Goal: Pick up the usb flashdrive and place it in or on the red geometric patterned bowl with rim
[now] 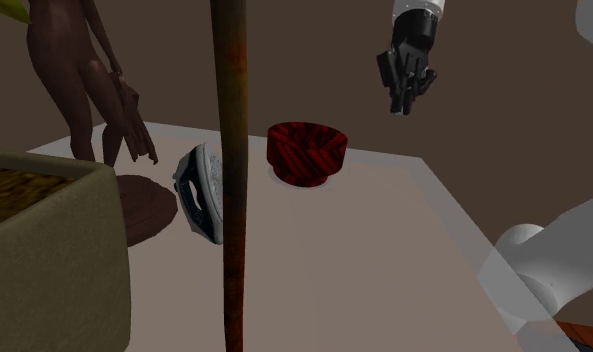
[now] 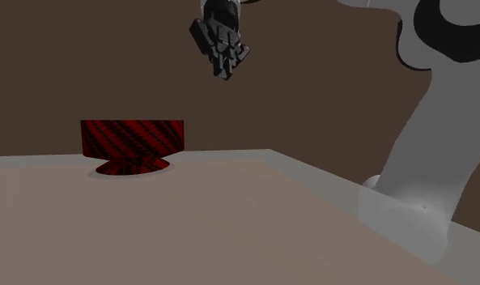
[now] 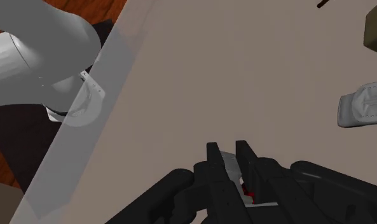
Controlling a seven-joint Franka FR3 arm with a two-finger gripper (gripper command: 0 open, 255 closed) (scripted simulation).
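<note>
pickup looks done: your gripper [image 3: 229,153] is closed narrowly on the small grey usb flashdrive [image 3: 232,167], clasped between its fingers high above the table [image 1: 384,250]. you have the carry and release left, i judge, since the gripper hangs well apart from the red patterned bowl [image 1: 306,152], off to the shoulder view's right

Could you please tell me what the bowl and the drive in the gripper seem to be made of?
The bowl looks matte, red with black stripes, no shine: perhaps ceramic, but unclear. The drive, clasped in the gripper, is pale grey with a slight sheen: likely metal, possibly plastic.
</note>
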